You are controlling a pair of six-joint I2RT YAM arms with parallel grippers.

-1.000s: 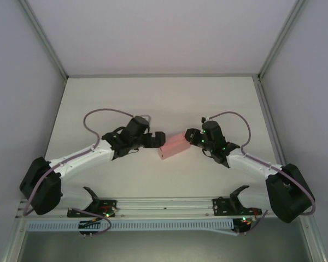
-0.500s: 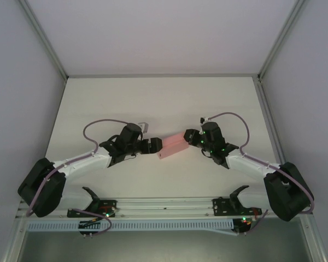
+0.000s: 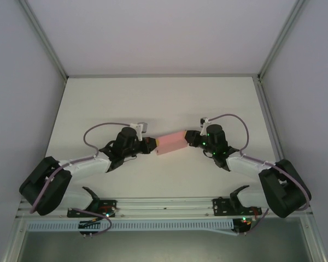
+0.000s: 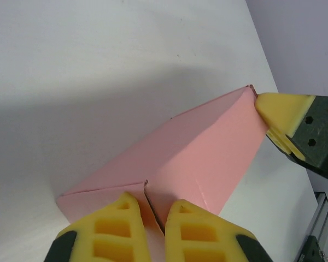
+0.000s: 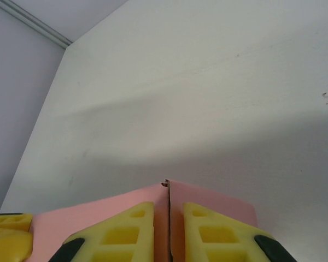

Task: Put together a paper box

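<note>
The pink paper box (image 3: 172,143) is a folded, long shape with depth stretched between my two grippers at the table's middle. My left gripper (image 3: 152,144) is shut on its left end. In the left wrist view the yellow fingertips (image 4: 123,210) pinch a card edge of the box (image 4: 208,147), and the left gripper (image 4: 152,201) faces along its length. My right gripper (image 3: 190,138) grips the opposite end; its yellow tip (image 4: 281,112) touches the far corner. In the right wrist view the right gripper (image 5: 169,206) is shut on a thin upright edge of the box (image 5: 235,204).
The white table (image 3: 164,103) lies open behind the box, walled by grey panels left and right. A metal rail (image 3: 164,206) with two black brackets runs along the near edge, by the arm bases.
My left gripper went from wide open to shut on the box's left end. The right gripper's jaws narrowed. The box swung slightly, its left end shifting back.
</note>
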